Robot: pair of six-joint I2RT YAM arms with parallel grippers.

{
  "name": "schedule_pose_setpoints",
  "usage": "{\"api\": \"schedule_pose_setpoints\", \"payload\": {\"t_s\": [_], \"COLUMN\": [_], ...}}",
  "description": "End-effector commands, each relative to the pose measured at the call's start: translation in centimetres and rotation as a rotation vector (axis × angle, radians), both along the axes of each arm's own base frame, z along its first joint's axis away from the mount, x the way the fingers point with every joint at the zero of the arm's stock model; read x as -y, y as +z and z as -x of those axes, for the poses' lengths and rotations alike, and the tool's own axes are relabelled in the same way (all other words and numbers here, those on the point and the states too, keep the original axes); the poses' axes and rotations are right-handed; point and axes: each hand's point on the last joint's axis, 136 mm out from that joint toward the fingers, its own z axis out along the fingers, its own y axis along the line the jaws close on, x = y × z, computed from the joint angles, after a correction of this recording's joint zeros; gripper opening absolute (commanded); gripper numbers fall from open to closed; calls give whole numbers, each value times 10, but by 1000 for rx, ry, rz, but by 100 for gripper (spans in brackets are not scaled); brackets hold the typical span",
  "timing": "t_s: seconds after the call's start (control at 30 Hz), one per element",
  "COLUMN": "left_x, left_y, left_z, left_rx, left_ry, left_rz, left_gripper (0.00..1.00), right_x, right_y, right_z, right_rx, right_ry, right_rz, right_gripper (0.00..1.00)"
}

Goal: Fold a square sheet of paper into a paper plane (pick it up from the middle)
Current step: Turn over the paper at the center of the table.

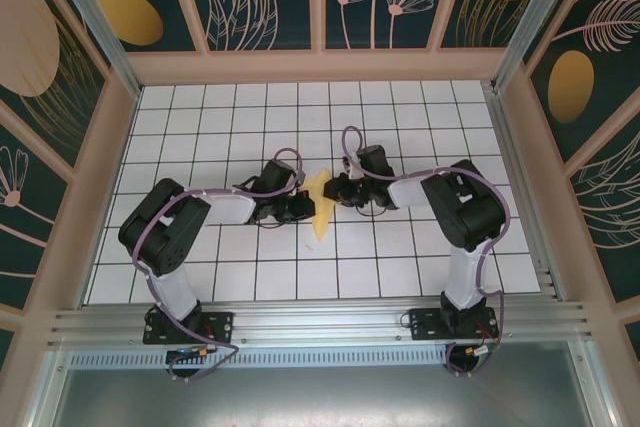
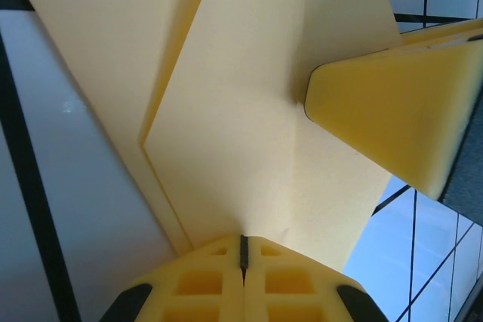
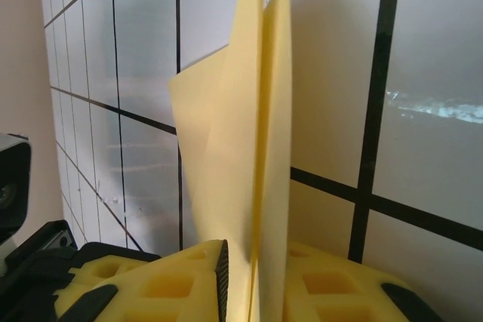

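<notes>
Out from the near edge of the table [image 1: 400, 267] your two arms bend in and meet around mid-table, well short of the far edge, with left gripper [image 1: 303, 209] and right gripper [image 1: 334, 190] nose to nose. The yellow paper [image 1: 320, 219] sits between them, folded into creased layers, part of it poking toward the near edge past both claws. Left claw is clamped tight on one edge of it, pads meeting; the right claw has the paper's layers running up between its jaws, but it's opening, not clamped.
</notes>
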Motion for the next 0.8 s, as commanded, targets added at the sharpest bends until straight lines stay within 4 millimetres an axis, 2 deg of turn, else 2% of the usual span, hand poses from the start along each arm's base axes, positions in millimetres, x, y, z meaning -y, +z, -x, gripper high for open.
{"api": "schedule_pose_setpoints", "payload": {"t_s": [0.0, 0.3, 0.67, 0.77], "left_x": [-6, -3, 1, 5], "left_y": [-8, -4, 10, 23], "left_z": [-2, 0, -1, -1], "left_rx": [1, 2, 16, 30], "left_ry": [16, 5, 3, 0], "left_rz": [-23, -3, 36, 74], "left_gripper": [1, 0, 1, 5], "right_x": [-14, -24, -24, -21], "right_y": [12, 4, 7, 12], "right_z": [-2, 0, -2, -3], "right_rx": [40, 31, 38, 51], "right_ry": [51, 83, 84, 74], "right_rz": [-36, -21, -4, 15], "right_gripper": [26, 25, 10, 6]}}
